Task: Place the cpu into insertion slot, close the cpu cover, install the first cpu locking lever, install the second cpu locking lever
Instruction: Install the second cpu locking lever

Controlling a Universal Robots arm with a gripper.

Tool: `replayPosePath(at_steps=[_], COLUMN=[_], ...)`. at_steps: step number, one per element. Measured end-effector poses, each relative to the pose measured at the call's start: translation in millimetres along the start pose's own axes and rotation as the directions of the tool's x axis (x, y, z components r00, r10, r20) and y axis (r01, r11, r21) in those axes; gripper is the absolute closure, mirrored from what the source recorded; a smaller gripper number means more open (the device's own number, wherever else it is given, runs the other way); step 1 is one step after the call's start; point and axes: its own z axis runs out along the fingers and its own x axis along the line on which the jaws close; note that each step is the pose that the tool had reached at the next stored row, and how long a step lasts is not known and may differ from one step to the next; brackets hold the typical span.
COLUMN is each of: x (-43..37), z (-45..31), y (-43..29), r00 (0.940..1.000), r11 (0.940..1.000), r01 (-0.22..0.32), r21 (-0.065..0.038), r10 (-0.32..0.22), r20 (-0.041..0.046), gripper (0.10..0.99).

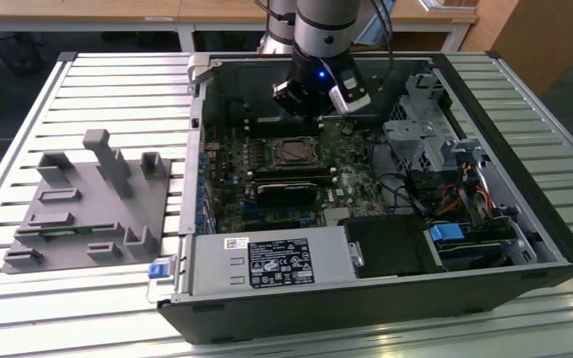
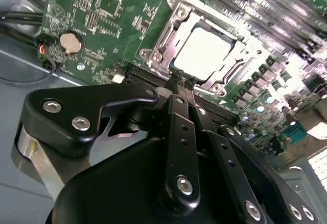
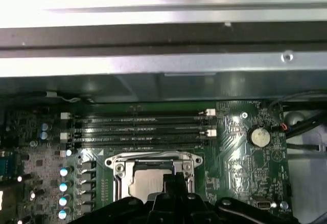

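Open computer case (image 1: 525, 246) on slatted table (image 1: 87, 82); grey fixture (image 1: 92, 201) at exterior view's left; power supply (image 1: 266, 262) near; blue-tabbed drive bay (image 1: 456, 235) right; coin cell (image 3: 259, 136) beside memory slots (image 3: 138, 129).
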Motion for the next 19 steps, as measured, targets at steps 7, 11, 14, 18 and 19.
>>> replayPosePath(at_steps=[7, 11, 14, 18, 19], x=[0.6, 0.6, 0.6, 0.3, 0.2], z=[-1.8, 0.0, 2.6, 4.4, 4.5], y=[-17.3, -21.3, -23.4, -28.7, -30.2], r00=[1.0000, 0.9999, 0.9994, 0.9993, 0.9993], r11=[1.0000, 0.9999, 0.9996, 0.9995, 0.9995], r01=[0.001, 0.011, 0.029, 0.031, 0.031], r21=[0.000, 0.000, 0.001, 0.000, 0.000], r10=[-0.001, -0.011, -0.029, -0.031, -0.031], r20=[-0.0002, -0.0070, -0.0205, -0.0216, -0.0216], gripper=[0.980, 0.980, 0.980, 0.980, 0.980])
